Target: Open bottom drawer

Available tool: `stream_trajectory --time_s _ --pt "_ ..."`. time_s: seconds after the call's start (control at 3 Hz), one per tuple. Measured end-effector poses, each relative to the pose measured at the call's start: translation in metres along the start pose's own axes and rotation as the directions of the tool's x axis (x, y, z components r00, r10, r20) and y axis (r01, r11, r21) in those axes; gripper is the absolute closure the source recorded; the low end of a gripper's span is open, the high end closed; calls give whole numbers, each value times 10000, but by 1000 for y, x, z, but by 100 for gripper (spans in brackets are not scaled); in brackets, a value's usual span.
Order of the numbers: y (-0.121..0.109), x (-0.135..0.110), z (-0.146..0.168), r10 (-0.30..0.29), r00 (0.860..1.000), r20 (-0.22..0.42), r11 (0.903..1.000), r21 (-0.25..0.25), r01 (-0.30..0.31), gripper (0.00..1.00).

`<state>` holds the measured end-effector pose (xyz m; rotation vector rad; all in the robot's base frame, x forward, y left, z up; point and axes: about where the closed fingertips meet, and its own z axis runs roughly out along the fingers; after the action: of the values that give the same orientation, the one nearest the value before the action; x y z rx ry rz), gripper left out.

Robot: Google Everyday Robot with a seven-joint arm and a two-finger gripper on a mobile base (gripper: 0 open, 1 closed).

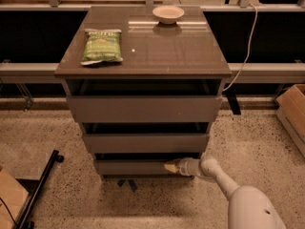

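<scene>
The bottom drawer (131,167) is the lowest and narrowest grey-brown front of the cabinet's three stacked drawers. A dark gap shows along its top edge. My gripper (169,167) reaches in from the lower right on a white arm, its tan fingertips lying against the right part of that drawer front, just below the top edge.
Above it are the middle drawer (145,142) and the widest top drawer (143,109). On the cabinet top lie a green chip bag (101,46) and a small bowl (167,14). A black stand leg (40,190) crosses the floor at left; cardboard boxes (291,112) sit at right.
</scene>
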<state>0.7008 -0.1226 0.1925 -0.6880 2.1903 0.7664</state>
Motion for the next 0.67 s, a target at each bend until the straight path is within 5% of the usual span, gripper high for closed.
stream_trajectory --time_s 0.33,0.67 --pt "-2 4 7 142 9999 38 9999 -6 -142 82" --pt "-1 5 6 141 9999 38 9999 -5 -141 51"
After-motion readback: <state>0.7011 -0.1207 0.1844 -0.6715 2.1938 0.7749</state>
